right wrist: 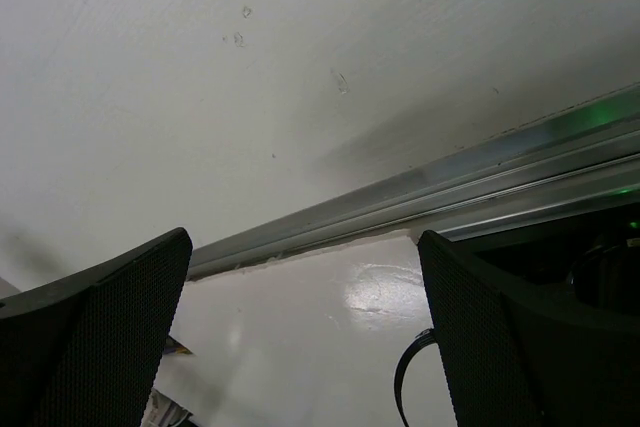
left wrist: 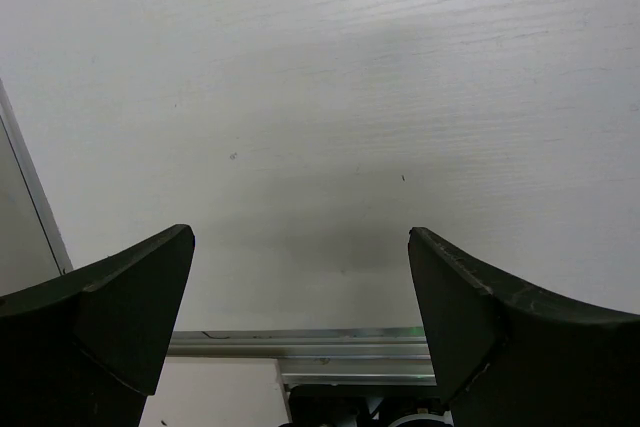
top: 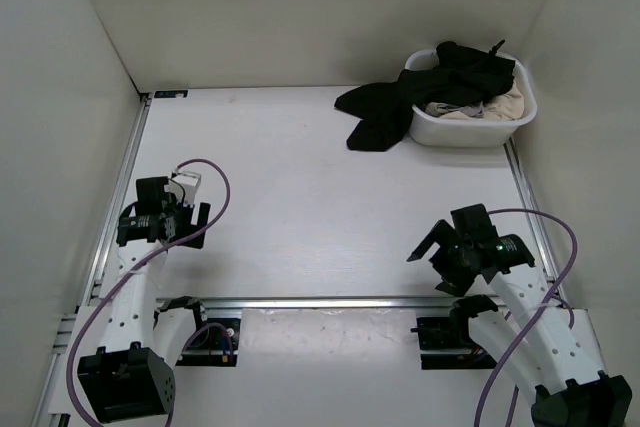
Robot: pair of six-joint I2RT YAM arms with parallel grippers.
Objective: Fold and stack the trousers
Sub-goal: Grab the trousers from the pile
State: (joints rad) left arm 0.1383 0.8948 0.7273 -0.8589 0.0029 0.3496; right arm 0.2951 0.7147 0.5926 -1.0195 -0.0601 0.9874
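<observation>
Overhead view of a white table (top: pixel 300 207) enclosed by white walls, with two robot arms mounted at its near edge. The trousers (top: pixel 385 112), black and soft, lie at the far right corner. They are heaped in a white plastic tub (top: pixel 470 134), with part of them hanging over its left rim and touching the table. That suggests they have only been dumped there and not yet laid out for folding. A beige garment (top: pixel 503 105) sits under them in the tub. It is hard to tell from this height whether the black heap is one garment or more.

The left gripper (left wrist: pixel 300 287) hovers low over bare table near the left wall, well apart from the trousers. Its fingers are spread wide with nothing between them. The right gripper (right wrist: pixel 305 292) hangs above the metal rail (right wrist: pixel 420 192) at the table's near edge, also spread wide and holding nothing. It is the nearer of the two to the tub, so it seems better placed to make the first reach.
</observation>
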